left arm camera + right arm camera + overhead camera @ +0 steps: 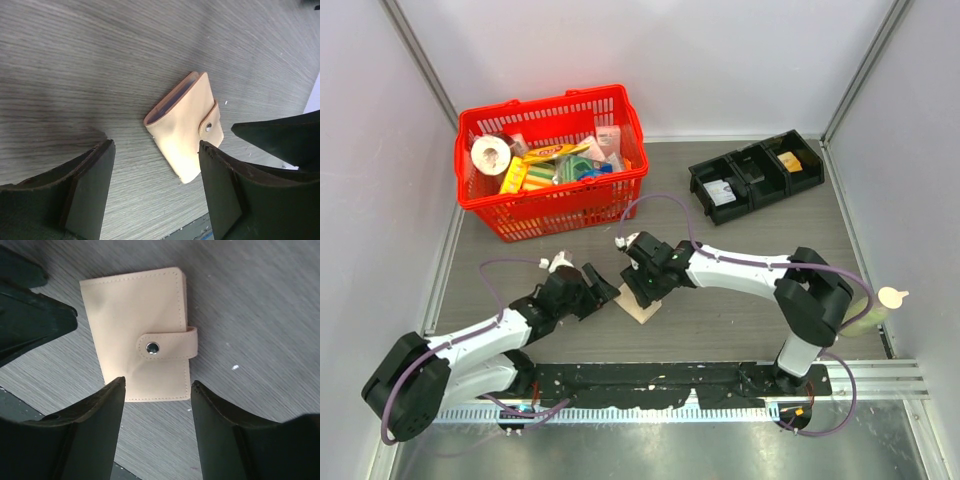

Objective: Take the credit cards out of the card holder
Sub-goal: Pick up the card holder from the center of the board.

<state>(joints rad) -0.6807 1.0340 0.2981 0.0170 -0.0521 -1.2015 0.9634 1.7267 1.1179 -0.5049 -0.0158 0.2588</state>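
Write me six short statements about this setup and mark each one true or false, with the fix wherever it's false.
1. The card holder lies closed with its snap tab fastened. True.
2. The right jaws are shut on the card holder. False: they stand open by it, gripping nothing.
3. A yellow card lies loose beside the holder. False: no card shows outside it.
4. The red basket at the far left holds goods. True.
5. The black tray at the far right has nothing in it. False: a yellow item and a white item sit in its compartments.
6. The left jaws stand open. True.
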